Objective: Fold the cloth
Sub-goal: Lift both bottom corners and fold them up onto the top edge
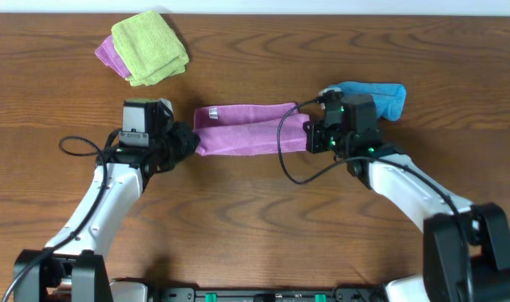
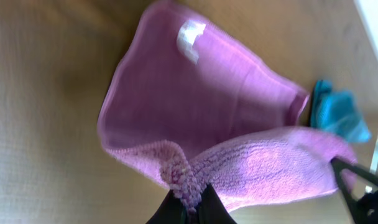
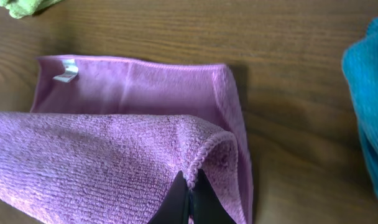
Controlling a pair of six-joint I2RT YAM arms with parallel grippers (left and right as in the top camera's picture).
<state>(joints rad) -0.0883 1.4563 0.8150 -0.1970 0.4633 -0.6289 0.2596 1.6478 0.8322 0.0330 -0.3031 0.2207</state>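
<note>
The cloth [image 1: 248, 128] lies across the middle of the bench [image 1: 255, 226] as a long lilac band between the two arms; its near half is doubled over towards the far half, which rests flat on the wood; a small white label [image 1: 213, 111] shows near the far left corner. The left hand [image 1: 186, 140] is pinched tight on the bunched left end of the upper layer (the wrist view shows terry squeezed between its dark fingertips); the right hand [image 1: 312, 134] is likewise closed on the rolled right-end corner. A bright blue cloth [image 1: 374, 96] sits just behind the right hand; a lime-green folded cloth [image 1: 150, 46] lies well apart at the far left, atop another purple cloth [image 1: 106, 54].
</note>
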